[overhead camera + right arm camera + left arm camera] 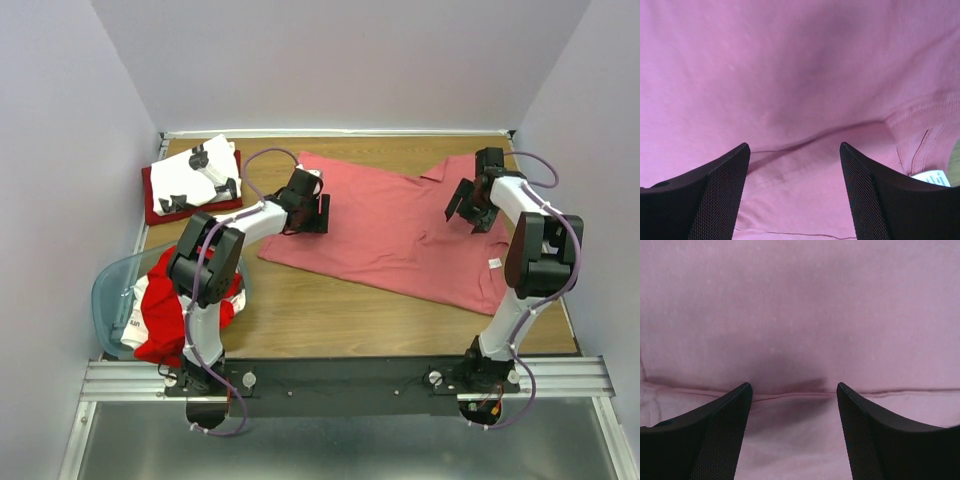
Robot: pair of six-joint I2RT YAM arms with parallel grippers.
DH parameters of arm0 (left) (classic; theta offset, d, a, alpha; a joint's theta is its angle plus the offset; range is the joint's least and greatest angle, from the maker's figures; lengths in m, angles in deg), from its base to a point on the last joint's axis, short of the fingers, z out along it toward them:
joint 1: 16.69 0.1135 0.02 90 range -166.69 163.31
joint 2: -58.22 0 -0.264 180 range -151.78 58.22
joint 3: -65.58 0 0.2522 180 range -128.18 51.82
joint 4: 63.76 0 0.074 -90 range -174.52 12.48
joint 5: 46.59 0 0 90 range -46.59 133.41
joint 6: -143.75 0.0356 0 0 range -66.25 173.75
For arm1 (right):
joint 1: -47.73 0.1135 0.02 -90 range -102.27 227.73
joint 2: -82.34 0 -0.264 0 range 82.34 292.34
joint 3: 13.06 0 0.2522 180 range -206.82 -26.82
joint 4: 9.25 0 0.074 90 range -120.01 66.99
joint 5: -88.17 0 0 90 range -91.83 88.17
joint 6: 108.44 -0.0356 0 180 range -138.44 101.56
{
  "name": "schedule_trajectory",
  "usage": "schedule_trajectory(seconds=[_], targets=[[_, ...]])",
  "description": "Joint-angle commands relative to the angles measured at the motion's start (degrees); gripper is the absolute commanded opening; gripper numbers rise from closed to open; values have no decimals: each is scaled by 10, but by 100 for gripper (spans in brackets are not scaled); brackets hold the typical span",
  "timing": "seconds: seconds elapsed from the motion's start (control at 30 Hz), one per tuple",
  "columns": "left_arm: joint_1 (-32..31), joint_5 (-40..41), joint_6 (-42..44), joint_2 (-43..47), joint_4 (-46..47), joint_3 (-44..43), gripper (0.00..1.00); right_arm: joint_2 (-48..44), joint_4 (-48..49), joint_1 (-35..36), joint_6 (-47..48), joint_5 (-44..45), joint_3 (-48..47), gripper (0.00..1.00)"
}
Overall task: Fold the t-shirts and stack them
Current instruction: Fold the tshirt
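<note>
We find the salmon-pink shirt (400,235) lying spread on the wooden table (330,315). It is a soft, light knit, and we expect it to sag and wrinkle. The left claw (794,390) and right claw (794,149) hang spread over it, pinching nothing. We advise gripping the stitched seams.
</note>
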Motion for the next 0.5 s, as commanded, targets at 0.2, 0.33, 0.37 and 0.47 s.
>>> schedule_trajectory(seconds=[0.2, 0.33, 0.37, 0.47], targets=[[0, -2, 10, 38, 23, 17, 77, -77, 14, -1, 19, -24, 32, 79], [0, -3, 8, 39, 36, 41, 77, -133, 15, 0, -4, -41, 89, 79], [0, -3, 6, 42, 42, 52, 77, -154, 17, 0, -10, -54, 102, 79], [0, -2, 5, 46, 54, 71, 77, -178, 23, 0, -24, -63, 143, 79]])
